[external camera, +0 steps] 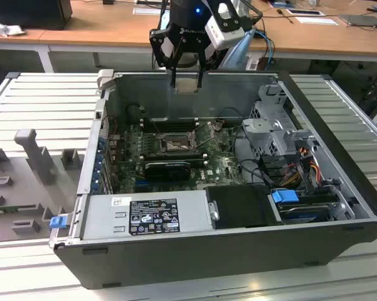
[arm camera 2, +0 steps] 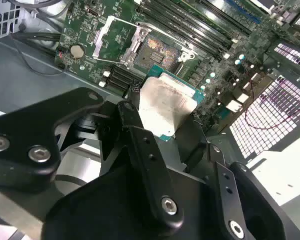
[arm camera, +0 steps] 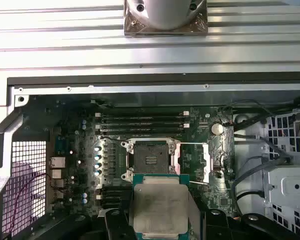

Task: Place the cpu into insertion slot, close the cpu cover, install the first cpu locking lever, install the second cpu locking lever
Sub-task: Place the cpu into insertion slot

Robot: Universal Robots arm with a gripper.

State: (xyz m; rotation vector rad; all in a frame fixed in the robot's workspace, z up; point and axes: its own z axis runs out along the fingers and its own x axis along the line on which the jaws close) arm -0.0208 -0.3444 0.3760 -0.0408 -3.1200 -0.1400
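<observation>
The gripper [external camera: 187, 81] hangs above the open case [external camera: 194, 257], near its back wall in the exterior view. Its fingers [arm camera 2: 135, 125] pinch the cpu [arm camera: 161, 210] by two opposite edges (the pale metal face shows in both wrist views, with a thin green rim around it). Down on the green board [arm camera: 199, 130], the insertion slot [arm camera: 150, 159] lies bare and well apart from the chip. The cpu cover [arm camera: 192, 161] is swung open just beside the slot.

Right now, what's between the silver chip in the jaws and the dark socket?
Nothing: the first wrist view shows open air between pale square chip and dark socket.
</observation>
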